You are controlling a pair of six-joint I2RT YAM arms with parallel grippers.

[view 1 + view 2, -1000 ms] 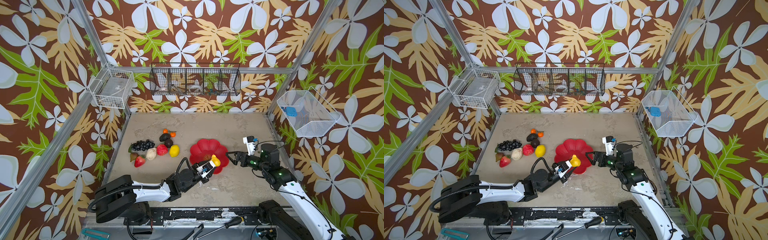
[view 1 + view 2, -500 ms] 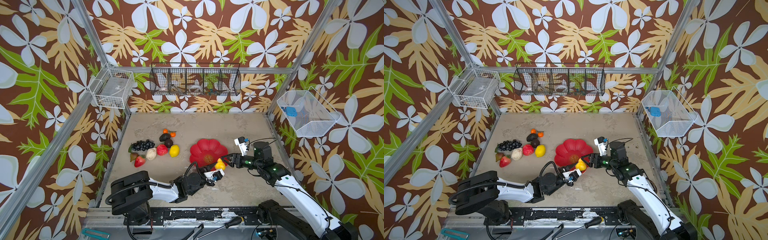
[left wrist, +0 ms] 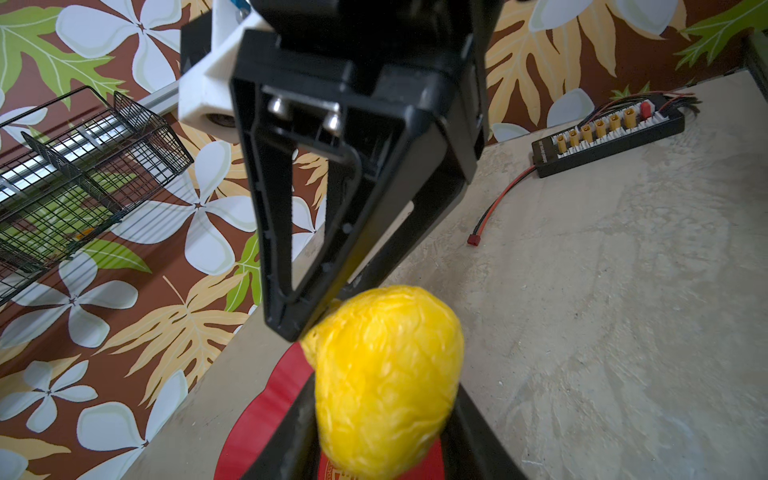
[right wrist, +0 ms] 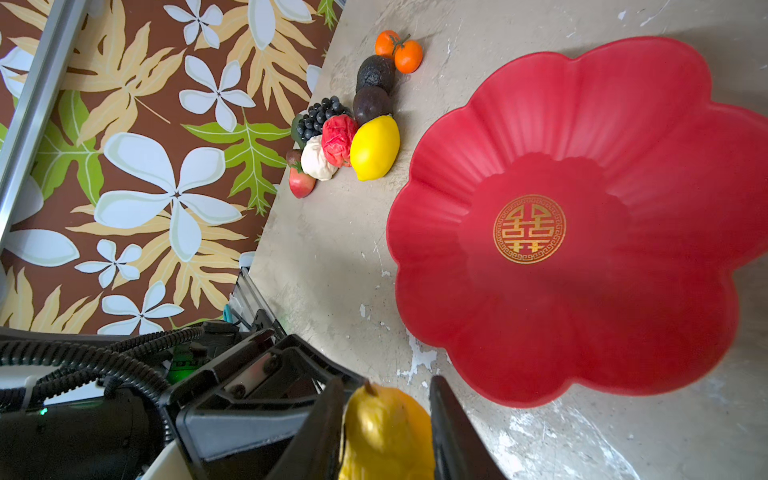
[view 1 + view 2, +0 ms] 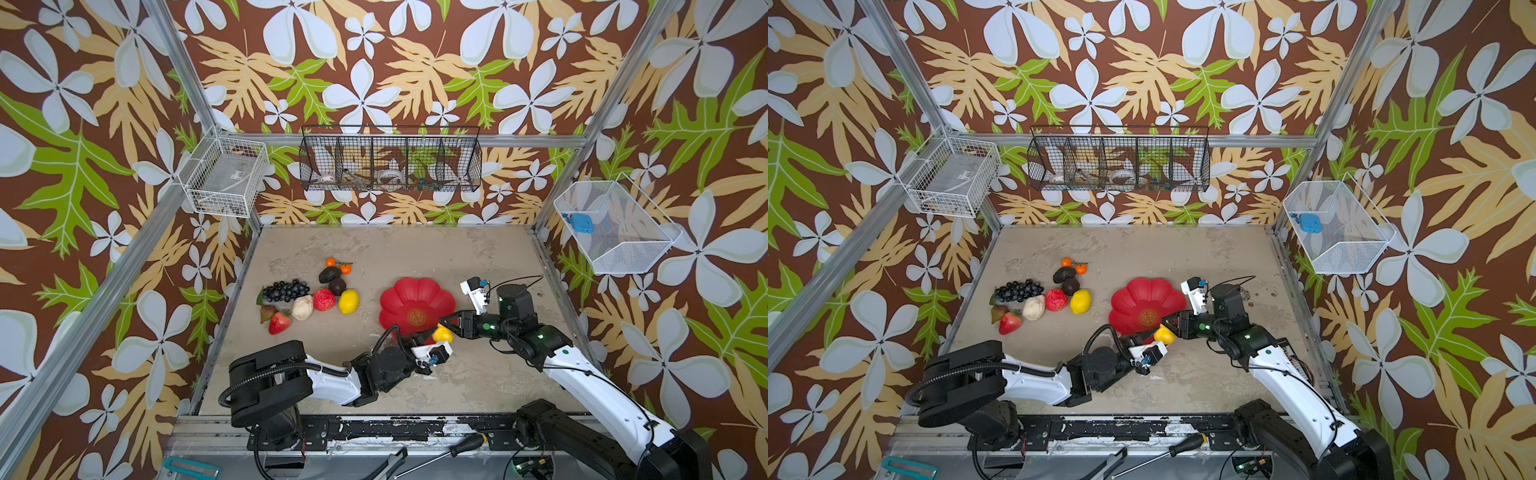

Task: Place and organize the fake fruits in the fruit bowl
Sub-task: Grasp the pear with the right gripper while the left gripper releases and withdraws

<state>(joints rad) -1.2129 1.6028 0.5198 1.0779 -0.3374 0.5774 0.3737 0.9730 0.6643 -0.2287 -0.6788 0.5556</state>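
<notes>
While our left gripper (image 3: pixel 382 399) clamps the yellow pear (image 4: pixel 386 436), our right gripper (image 4: pixel 386 399) flanks it; whether it pinches, we cannot tell.

White shells, black joints; left arm (image 5: pixel 332 380) at 7 o'clock has a ribbed hose, right gripper's (image 3: pixel 316 307) black with silver screws.

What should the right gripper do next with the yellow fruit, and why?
Probably close the right gripper firmly on the yellow fruit. Its fingers flank the fruit by the fruit bowl, while the left gripper is clamped on it, so a firm grip should come before the left lets go.
</notes>
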